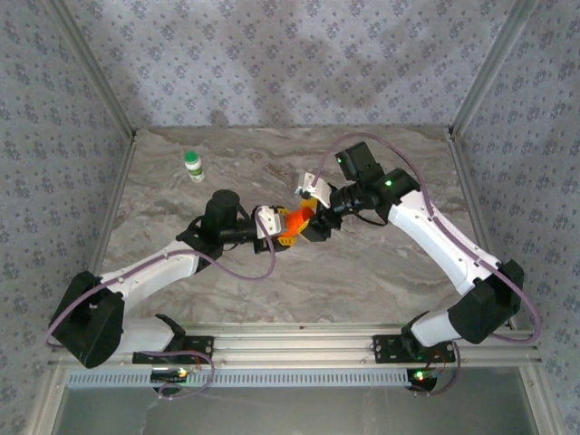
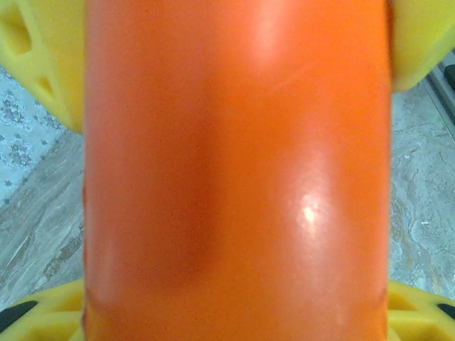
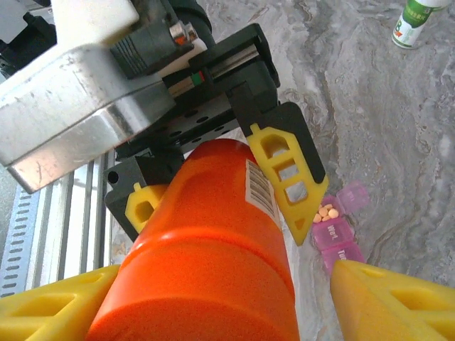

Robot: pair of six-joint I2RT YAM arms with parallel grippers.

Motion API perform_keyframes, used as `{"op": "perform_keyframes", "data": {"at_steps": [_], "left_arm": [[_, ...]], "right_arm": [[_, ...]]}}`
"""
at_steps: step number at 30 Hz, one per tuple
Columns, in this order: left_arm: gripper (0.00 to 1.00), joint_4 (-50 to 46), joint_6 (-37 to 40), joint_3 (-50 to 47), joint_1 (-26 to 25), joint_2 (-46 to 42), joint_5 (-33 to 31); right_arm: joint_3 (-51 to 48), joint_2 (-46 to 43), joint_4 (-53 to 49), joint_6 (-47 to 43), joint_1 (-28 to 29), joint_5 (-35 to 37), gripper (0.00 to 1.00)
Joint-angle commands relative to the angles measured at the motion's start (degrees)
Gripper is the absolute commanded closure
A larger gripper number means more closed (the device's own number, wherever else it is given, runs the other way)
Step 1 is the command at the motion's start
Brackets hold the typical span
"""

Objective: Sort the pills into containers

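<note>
- So, where's the pill box [image 3: 340, 226]?
- On the counter [image 3: 398, 128], below the orange bottle [image 3: 206, 241]. Left jaws squeeze it; right jaws are apart around its end. Hold it steady over the pink part.

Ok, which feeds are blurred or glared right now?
Left wrist: the orange bottle sits too close, soft all over, one glare spot right of centre. Right wrist: bottle label and pink pill box sharp, nearest foreground soft. Top external: even light, no glare on the table.
</note>
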Motion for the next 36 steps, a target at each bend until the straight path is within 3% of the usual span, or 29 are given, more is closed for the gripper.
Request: {"op": "perform_keyframes", "data": {"at_steps": [1,5,10,12,13,16,17,18,22,25,29,31,34,36], "left_arm": [[1.0,2.1,-0.13,1.6,-0.41,-0.68,2.54],[1.0,2.66,-0.31,1.57,-0.47,-0.77,2.45],[1.0,3.02,-0.49,1.39,-0.56,-0.77,1.44],[1.0,3.74,-1.05,1.26,-0.58,-0.73,-0.08],[0.95,4.22,-1.33,1.07,-0.57,-0.7,-0.93],[0.5,6.27,-2.75,0.19,-0.57,-0.72,-3.91],[0.1,7.27,-3.13,-0.39,-0.52,-0.84,-4.9],[0.01,8.23,-3.62,-1.08,-0.53,-1.01,-5.89],[0.01,15.03,-6.49,-5.31,-0.46,-2.37,-13.63],[0.0,22.25,-10.16,-9.81,-0.49,-4.92,-22.42],[0.01,25.51,-15.46,-13.37,-0.07,-11.19,-39.09],[0.0,24.04,-19.11,-14.0,1.32,-14.42,-43.31],[0.01,21.56,-23.0,-14.79,2.94,-18.18,-43.34],[0.01,20.5,-26.76,-15.02,3.03,-19.65,-47.98]], "right_arm": [[1.29,-0.12,1.26,0.16,0.47,-0.24,0.26],[2.15,2.09,-0.12,-0.91,0.87,-2.08,0.33],[4.13,3.84,-2.33,-0.2,1.0,-4.19,0.63],[5.14,4.3,-3.79,-0.13,0.71,-4.2,0.69],[5.6,4.3,-4.09,0.13,0.36,-3.87,0.71],[6.19,3.72,-2.99,2.91,-1.35,-0.96,0.76],[6.24,3.48,-1.85,4.75,-2.49,0.39,0.77],[6.32,3.37,-0.81,6.35,-3.49,2.04,0.77],[6.78,4.17,3.2,10.25,-7.1,18.75,0.76],[11.8,8.95,0.19,11.12,-9.29,29.03,0.75],[23.54,19.82,-7.58,12.19,-11.51,43.1,0.75],[31.04,25.93,-12.87,12.63,-12.56,45.45,0.75],[42.41,35.06,-20.65,12.73,-13.77,45.34,0.73],[50.23,41.01,-25.24,12.41,-14.12,45.4,0.72]]}}
